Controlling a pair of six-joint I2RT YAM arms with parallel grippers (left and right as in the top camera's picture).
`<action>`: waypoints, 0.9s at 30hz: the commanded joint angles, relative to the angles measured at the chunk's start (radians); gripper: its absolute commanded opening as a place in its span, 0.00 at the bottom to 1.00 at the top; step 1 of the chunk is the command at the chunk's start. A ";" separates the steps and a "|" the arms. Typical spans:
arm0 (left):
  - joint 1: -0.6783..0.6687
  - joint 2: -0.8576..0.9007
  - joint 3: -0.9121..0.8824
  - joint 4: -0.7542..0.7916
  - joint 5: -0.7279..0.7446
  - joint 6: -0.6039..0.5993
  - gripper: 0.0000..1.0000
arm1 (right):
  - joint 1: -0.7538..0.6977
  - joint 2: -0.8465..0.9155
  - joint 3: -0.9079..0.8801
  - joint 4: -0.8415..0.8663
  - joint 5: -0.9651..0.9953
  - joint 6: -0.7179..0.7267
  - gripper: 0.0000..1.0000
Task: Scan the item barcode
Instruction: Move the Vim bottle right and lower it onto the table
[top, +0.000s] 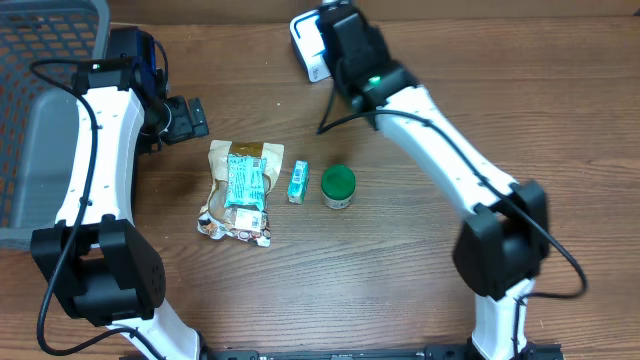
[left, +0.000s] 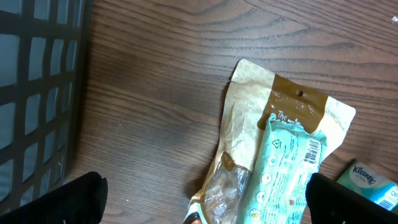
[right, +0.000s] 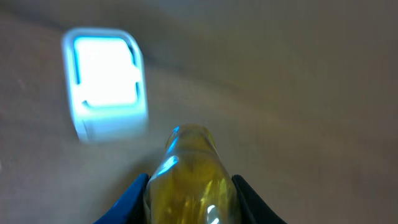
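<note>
While clamped with right fingers (right: 132, 198) on a glossy yellow item (right: 189, 183) pointing ahead, faced the white scanner (right: 106, 81) forward-left; left fingers (left: 71, 202) wide apart, farther off.

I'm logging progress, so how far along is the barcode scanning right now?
Done: a yellowish item is gripped in the right jaws. In hand: it is held near the white scanner. Remaining: pouch, tissue pack and green-lidded jar lie unheld; the left jaws are open.
</note>
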 joint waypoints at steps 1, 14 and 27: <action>-0.006 -0.006 -0.005 0.000 0.007 0.015 1.00 | -0.086 -0.047 0.015 -0.127 -0.058 0.272 0.04; -0.006 -0.006 -0.005 0.000 0.008 0.015 1.00 | -0.500 -0.047 0.014 -0.520 -0.479 0.356 0.04; -0.006 -0.006 -0.005 0.000 0.008 0.015 0.99 | -0.549 -0.046 -0.081 -0.523 -0.478 0.345 0.09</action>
